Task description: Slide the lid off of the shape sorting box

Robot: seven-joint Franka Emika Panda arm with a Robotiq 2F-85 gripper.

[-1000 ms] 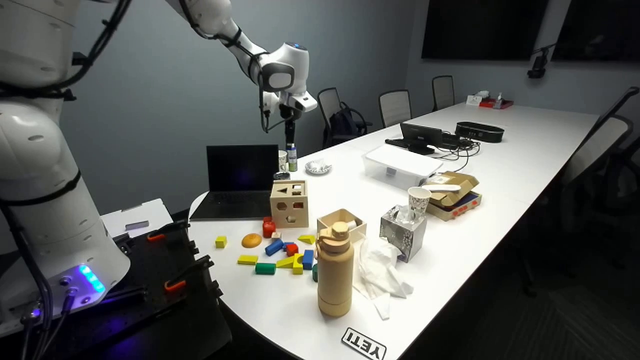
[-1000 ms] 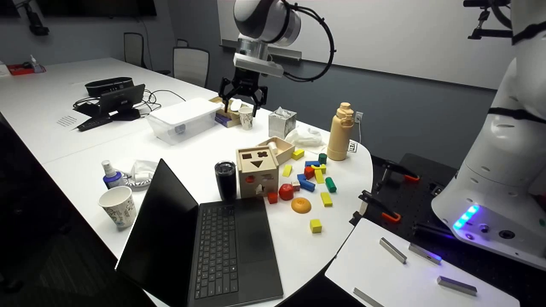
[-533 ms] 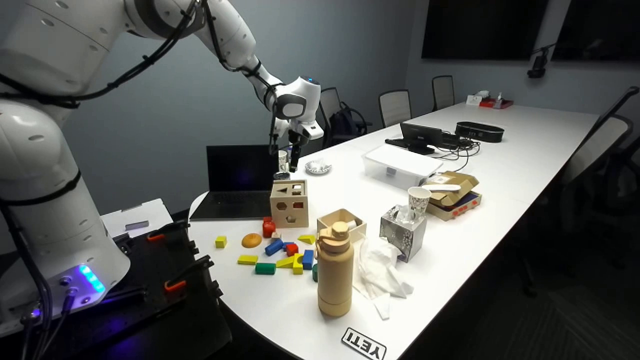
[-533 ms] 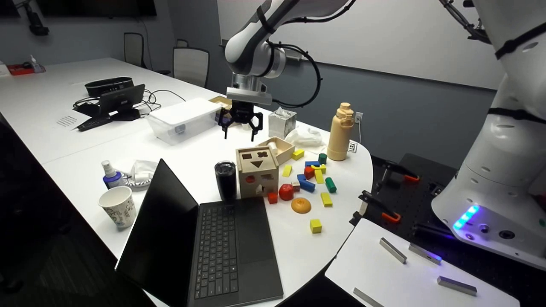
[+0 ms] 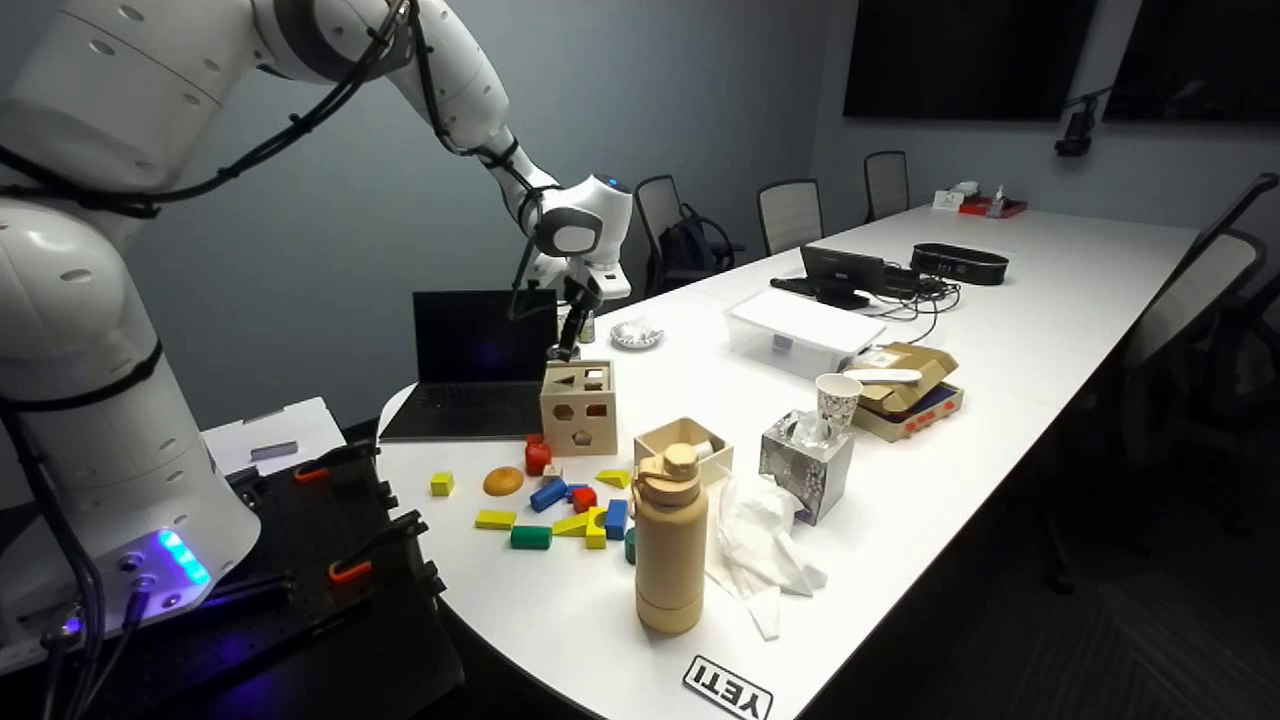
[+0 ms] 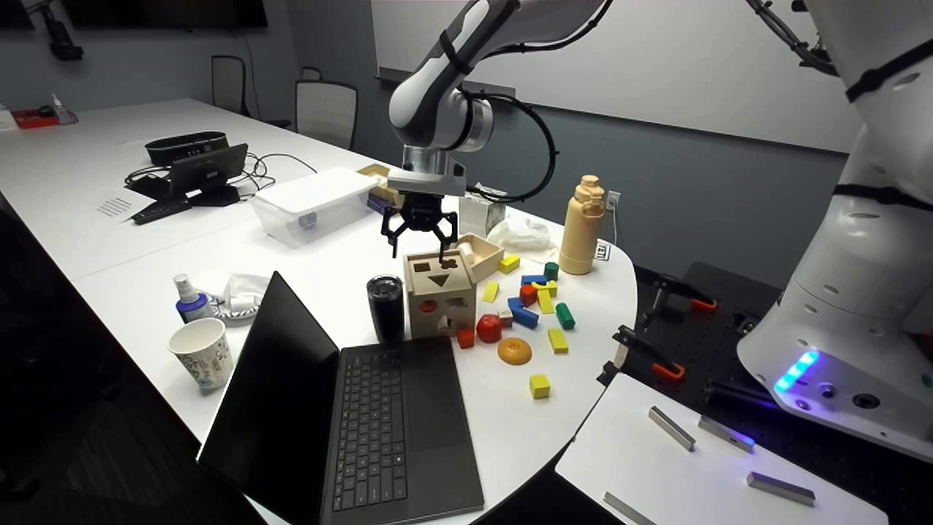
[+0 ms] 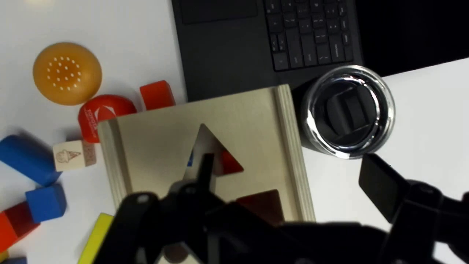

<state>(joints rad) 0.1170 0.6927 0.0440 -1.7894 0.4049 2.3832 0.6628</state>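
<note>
The shape sorting box (image 5: 580, 424) is a light-wood cube standing upright beside the laptop; it also shows in an exterior view (image 6: 423, 319). Its lid (image 6: 435, 267) is the flat top panel with cut holes. In the wrist view the lid (image 7: 157, 146) lies between two raised wooden rails. My gripper (image 6: 418, 258) is open and empty, low over the box. In the wrist view my gripper (image 7: 288, 161) has one finger over the lid by the triangle hole, the other beyond the box's edge over the table. I cannot tell whether a fingertip touches the lid.
A black tumbler (image 7: 348, 110) stands close against the box, with the open laptop (image 6: 372, 430) beside it. Loose coloured blocks (image 6: 528, 317) lie on the box's other side. An open wooden tray (image 5: 660, 440), tan bottle (image 5: 670, 560) and tissue box (image 5: 810, 470) stand nearby.
My open gripper has come down from high above the table to just over the box. In the last half second it has moved only a little sideways. The box and lid have not moved.
</note>
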